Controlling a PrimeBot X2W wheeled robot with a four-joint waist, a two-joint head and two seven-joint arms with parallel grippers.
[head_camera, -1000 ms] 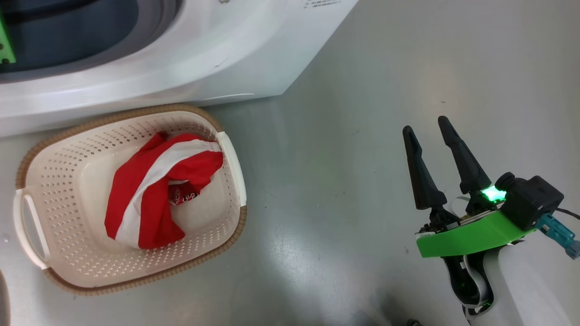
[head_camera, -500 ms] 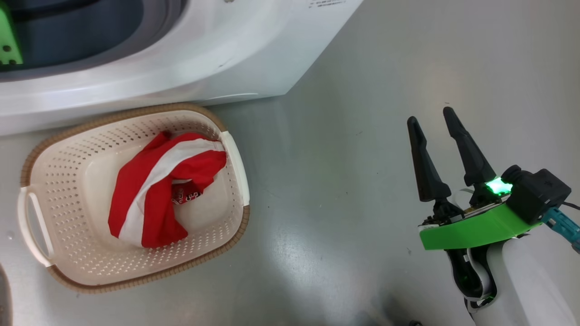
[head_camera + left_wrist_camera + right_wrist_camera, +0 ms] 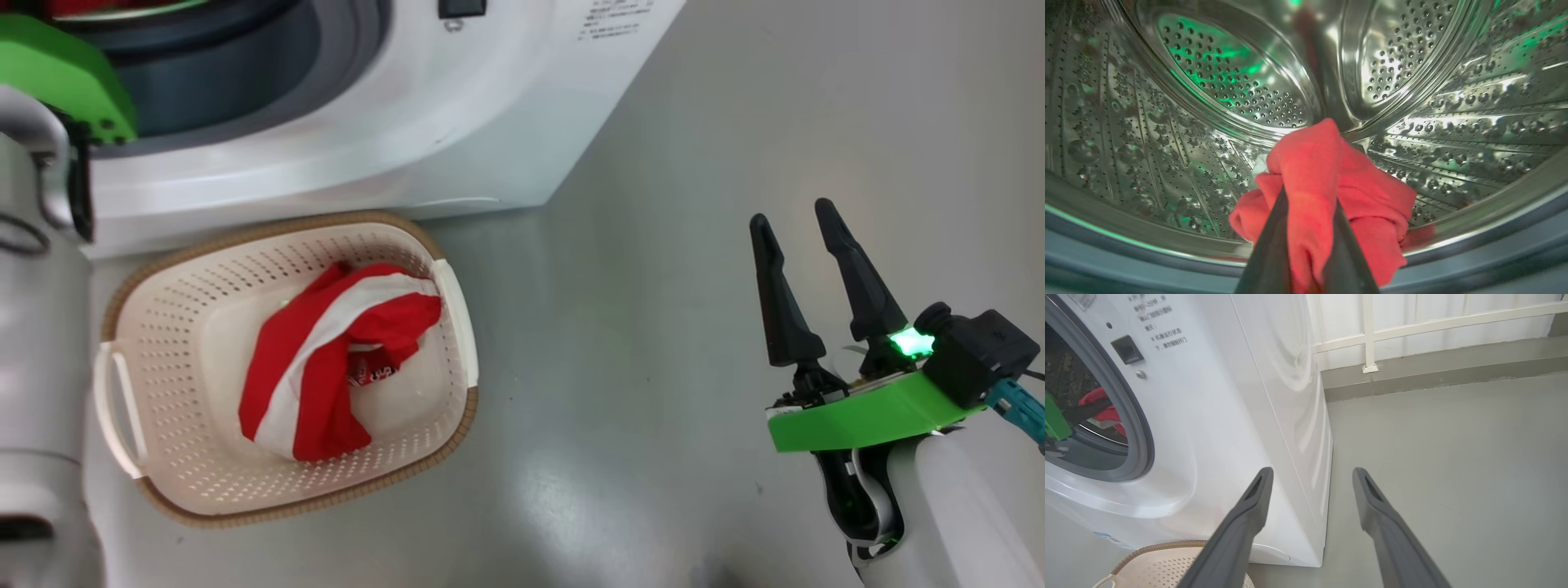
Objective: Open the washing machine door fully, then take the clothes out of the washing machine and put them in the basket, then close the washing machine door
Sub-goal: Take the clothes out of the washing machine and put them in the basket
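I've the left gripper point(image 3: 1309, 197) pinching clothes point(image 3: 1306, 159) in the drum point(image 3: 1229, 81), bound for the basket point(image 3: 286, 500); right gripper point(image 3: 791, 212) spread, parked aside.

1. I have the washing machine point(image 3: 457, 122) on the floor point(image 3: 653, 327), ahead to my left.
2. The basket point(image 3: 457, 327) sits on the floor just before the machine's front, near its right corner.
3. In the basket, toward its right end, lies one garment point(image 3: 326, 359).
4. A second garment point(image 3: 1323, 171) is inside the drum point(image 3: 1229, 81) near its front lip, between my left gripper's point(image 3: 1308, 200) fingers.
5. My right gripper point(image 3: 791, 211) hangs over the floor, well right of the basket.
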